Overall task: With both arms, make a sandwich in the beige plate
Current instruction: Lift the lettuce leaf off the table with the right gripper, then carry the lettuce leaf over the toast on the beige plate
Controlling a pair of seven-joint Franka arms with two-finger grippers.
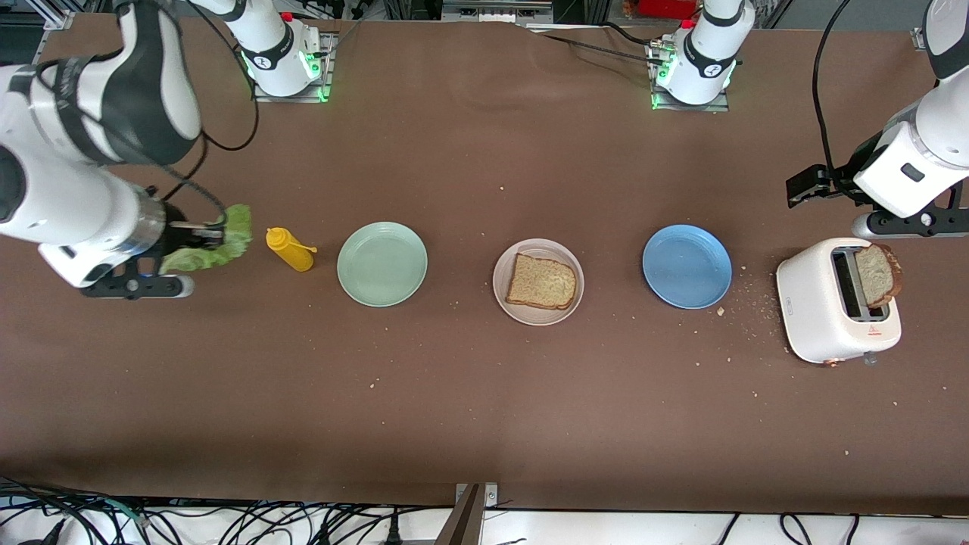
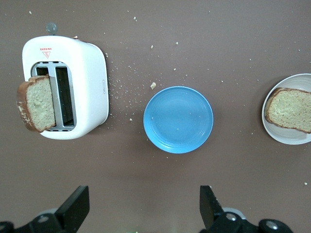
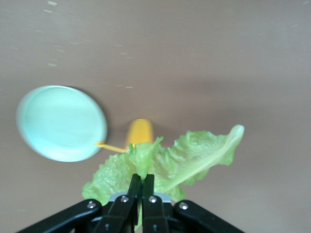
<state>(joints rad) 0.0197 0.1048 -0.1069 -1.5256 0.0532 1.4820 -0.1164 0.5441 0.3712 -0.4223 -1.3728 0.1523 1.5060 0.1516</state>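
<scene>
Right tool (image 1: 198, 236) hangs above the tabletop (image 1: 469, 393) at the right arm's end, fingers pinched on a lettuce leaf (image 1: 219, 246), beside a yellow mustard bottle (image 1: 289, 249). On the beige plate (image 1: 538, 281) lies one bread slice (image 1: 541, 282).

Left tool (image 2: 141, 208), seen from its wrist, is spread wide and empty over bare tabletop near the toaster (image 2: 85, 87), where another slice (image 2: 35, 103) stands.

From the right wrist, the closed fingers (image 3: 141, 191) grip the leaf above the bottle, the mint plate (image 3: 61, 123) near it.

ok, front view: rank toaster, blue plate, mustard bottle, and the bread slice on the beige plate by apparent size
Largest to smallest:
1. Toaster
2. Blue plate, somewhat smaller in footprint than the toaster
3. Bread slice on the beige plate
4. Mustard bottle
</scene>
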